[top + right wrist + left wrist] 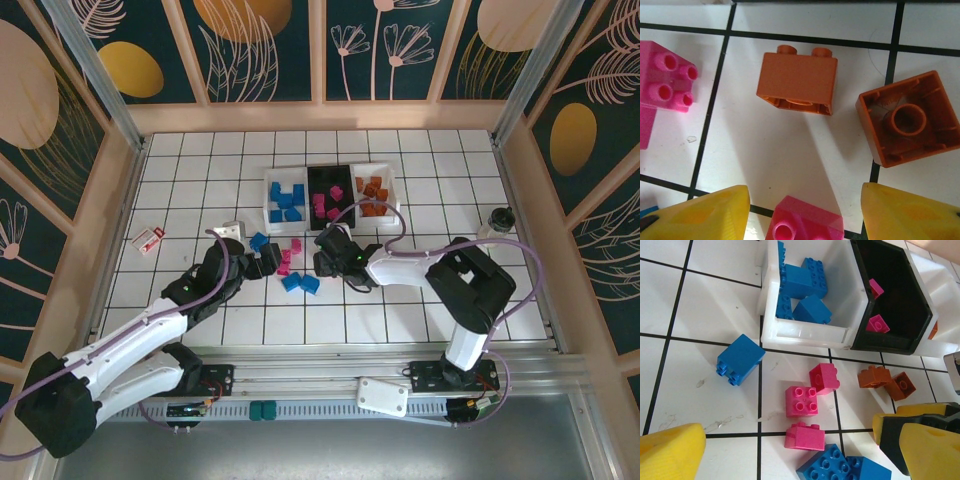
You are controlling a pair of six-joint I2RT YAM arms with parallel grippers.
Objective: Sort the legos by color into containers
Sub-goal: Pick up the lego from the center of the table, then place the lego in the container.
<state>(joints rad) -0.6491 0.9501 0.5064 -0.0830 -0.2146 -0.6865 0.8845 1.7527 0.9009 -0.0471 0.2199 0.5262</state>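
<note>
Pink lego [804,221] — between right jaws (loose)

Three containers stand side by side in a row at the far middle of the bench [200,200]: the left container [267,200], the middle container [311,185] and the right container [393,185], each holding legos [290,199]. Loose legos [285,262] lie on the bench just in front of the row, between the left end effector [268,262] and the right end effector [326,255]. A card [148,239] lies well to the left.
</note>
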